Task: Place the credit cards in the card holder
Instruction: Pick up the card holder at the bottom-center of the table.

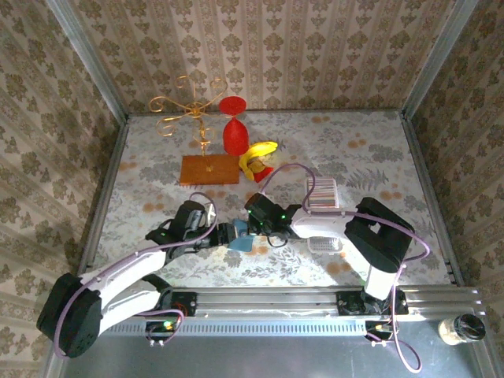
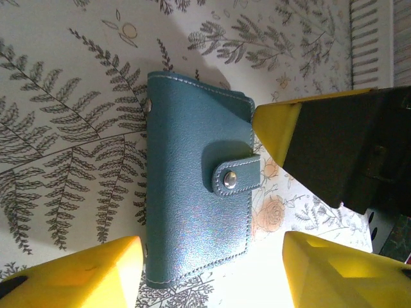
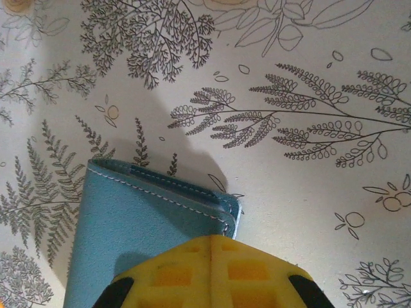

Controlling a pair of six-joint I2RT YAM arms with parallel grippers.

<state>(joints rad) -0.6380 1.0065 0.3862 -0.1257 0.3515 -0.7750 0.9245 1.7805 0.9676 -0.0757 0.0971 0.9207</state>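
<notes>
**Two hands close in on a snapped-shut teal card holder, with a white basket to the right**

The teal card holder lies flat on the bench (image 1: 378, 150) between the arms, grained leather with pale stitching and its tab (image 2: 234, 176) fastened. The credit cards are to go inside, so it probably has to be opened first. The left hand (image 2: 209, 276) straddles it with fingers spread wide, holding nothing, and seems lined up on its long sides. The right hand (image 3: 210, 247) is fully closed, its tips at a stitched corner, probably steadying it; whether it pinches a flap I cannot tell. The basket, pale, narrow and striped with ribbed cross slots, sits apart to the right and farther back, slots facing up.
</notes>
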